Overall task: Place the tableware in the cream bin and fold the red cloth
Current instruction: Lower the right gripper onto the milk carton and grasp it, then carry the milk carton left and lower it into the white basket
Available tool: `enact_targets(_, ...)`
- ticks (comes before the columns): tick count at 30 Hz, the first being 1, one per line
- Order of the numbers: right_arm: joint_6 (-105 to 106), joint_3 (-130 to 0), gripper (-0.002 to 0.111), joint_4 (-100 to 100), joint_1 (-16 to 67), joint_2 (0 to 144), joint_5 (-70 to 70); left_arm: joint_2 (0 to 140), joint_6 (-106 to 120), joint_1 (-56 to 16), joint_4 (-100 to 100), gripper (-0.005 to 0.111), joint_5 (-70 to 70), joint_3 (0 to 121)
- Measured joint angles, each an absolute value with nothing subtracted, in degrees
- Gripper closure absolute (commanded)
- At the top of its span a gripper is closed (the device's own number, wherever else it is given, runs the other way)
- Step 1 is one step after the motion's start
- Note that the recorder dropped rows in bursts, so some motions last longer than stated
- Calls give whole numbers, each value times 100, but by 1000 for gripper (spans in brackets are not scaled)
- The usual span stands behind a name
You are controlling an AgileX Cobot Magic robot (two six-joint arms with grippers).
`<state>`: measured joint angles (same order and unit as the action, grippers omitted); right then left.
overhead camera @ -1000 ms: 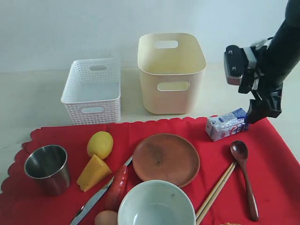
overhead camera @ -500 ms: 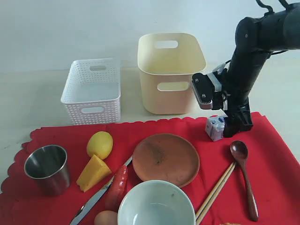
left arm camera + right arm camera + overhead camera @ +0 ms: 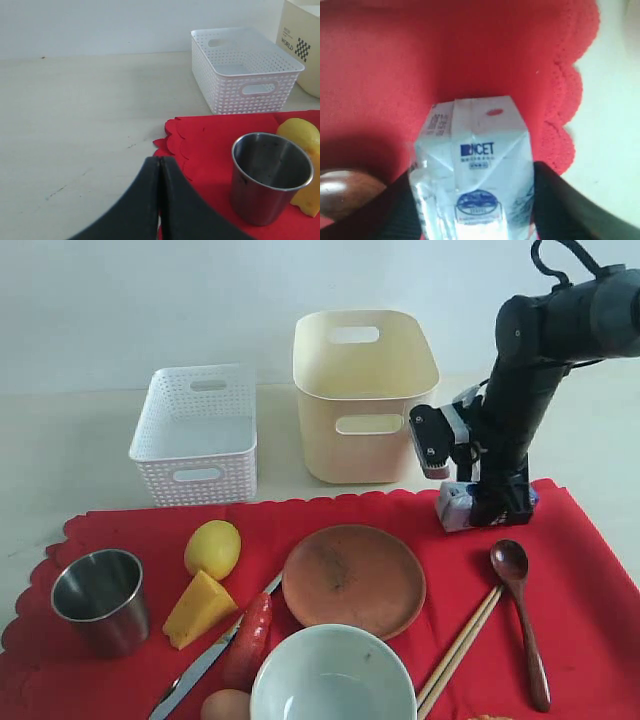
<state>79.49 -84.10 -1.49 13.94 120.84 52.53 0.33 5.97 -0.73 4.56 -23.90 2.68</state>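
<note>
The red cloth lies broad in front; the cream bin stands just beyond its far edge. The right gripper is clamped on the small carton — not tableware — with the wooden spoon just beside, handle running toward me.

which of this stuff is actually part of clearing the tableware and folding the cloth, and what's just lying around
Part of the job: steel cup, knife, brown plate, green bowl, wooden spoon, chopsticks, cream bin, red cloth.

Just lying about: lemon, cheese, sausage, egg, small carton, white lattice basket.
</note>
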Motion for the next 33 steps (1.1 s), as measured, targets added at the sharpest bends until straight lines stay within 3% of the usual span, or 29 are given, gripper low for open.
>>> enact_targets(5, 8598, -8410, 108, -1737, 1394, 11242, 5218, 33, 597, -73, 456, 107, -2390, 268)
enact_targets(11, 9720, -8522, 108, -5276, 1638, 10617, 5305, 33, 597, -73, 456, 107, -2390, 268)
enact_targets(20, 8171, -9534, 108, -5548, 3123, 11230, 4208, 33, 597, -73, 456, 107, -2390, 268)
enact_targets(33, 6514, -10318, 108, -6086, 3785, 12511, 1602, 33, 597, -73, 456, 107, -2390, 268)
